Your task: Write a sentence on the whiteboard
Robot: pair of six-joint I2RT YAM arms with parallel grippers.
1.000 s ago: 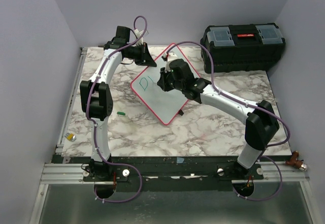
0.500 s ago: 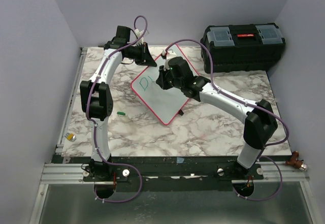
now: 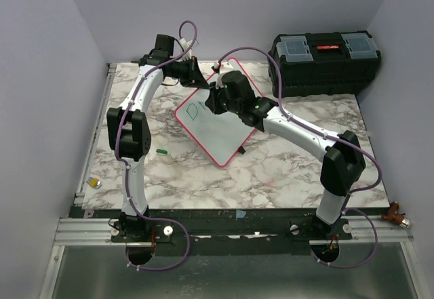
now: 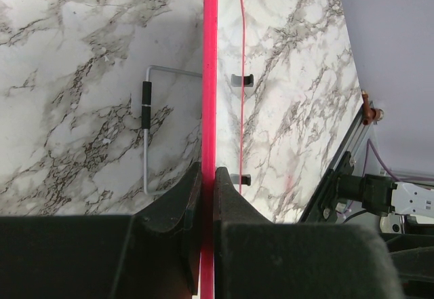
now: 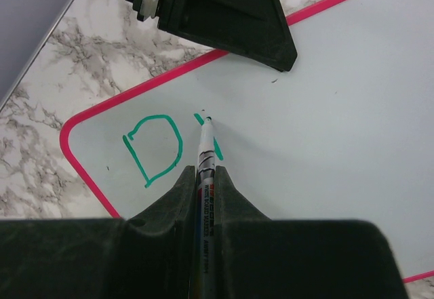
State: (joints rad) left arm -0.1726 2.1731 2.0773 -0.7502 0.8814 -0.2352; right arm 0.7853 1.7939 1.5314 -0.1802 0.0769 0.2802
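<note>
The whiteboard (image 3: 217, 131) with its red-pink rim lies tilted at the table's middle; it also shows in the right wrist view (image 5: 325, 129). My left gripper (image 3: 196, 81) is shut on the board's far-left rim (image 4: 210, 75), seen edge-on in the left wrist view. My right gripper (image 5: 205, 177) is shut on a whiteboard marker (image 5: 205, 151) whose tip touches the board. The sentence (image 5: 154, 148) is a green "D" and one short green stroke beside the tip; it shows small in the top view (image 3: 195, 111).
A black toolbox (image 3: 324, 55) stands at the back right. A green marker cap (image 3: 161, 151) lies on the marble table left of the board. A small yellow-and-silver object (image 3: 95, 183) sits at the left edge. A wire stand (image 4: 145, 126) lies under the board.
My right gripper has moved up and to the left over the board with the marker. A short green stroke now stands beside the "D". The left arm has not moved.
</note>
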